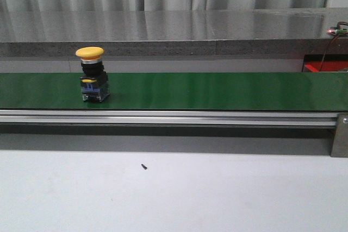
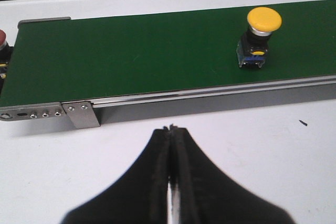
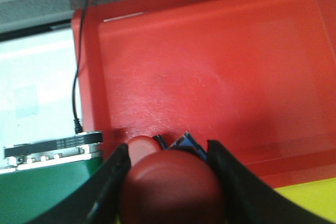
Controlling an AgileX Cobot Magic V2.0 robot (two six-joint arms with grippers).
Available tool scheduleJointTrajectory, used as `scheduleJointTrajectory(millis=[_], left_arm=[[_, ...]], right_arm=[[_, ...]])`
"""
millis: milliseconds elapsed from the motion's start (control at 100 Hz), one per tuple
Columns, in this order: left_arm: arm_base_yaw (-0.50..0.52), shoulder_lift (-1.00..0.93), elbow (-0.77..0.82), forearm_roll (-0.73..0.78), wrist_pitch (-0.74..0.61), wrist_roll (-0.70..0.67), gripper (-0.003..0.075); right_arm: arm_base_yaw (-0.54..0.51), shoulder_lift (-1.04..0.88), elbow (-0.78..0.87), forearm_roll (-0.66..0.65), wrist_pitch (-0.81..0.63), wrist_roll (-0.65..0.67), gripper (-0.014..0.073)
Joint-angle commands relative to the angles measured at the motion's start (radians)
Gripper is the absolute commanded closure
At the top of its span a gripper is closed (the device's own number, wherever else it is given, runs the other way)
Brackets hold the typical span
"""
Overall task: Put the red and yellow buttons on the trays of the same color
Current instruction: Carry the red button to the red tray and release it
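Front view: the yellow button (image 1: 91, 74) stands upright on the green belt (image 1: 217, 91), cap up. Left wrist view: the left gripper (image 2: 171, 129) is closed and empty above the white table (image 2: 252, 145). Right wrist view: the right gripper (image 3: 168, 156) clasps the red button (image 3: 170, 187) over the red tray (image 3: 220, 72), cap toward the camera.

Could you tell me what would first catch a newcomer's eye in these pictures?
Probably the yellow button, standing upright and alone on the green belt toward the robot's left. Next, the right hand holding a red button over the red tray, while the left hand is shut, short of the belt.
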Motion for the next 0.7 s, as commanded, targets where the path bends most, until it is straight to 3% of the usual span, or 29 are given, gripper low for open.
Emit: scheduleJointTrajectory(millis=[0, 690], left_arm=[[-0.006, 0.000, -0.029, -0.030, -0.060, 0.003, 0.0740], [-0.006, 0.000, -0.029, -0.030, -0.060, 0.003, 0.0740]], right_arm=[[-0.013, -0.014, -0.028, 0.012, -0.061, -0.001, 0.0400], [-0.022, 0.256, -0.029, 0.042, -0.300, -0.001, 0.0400]])
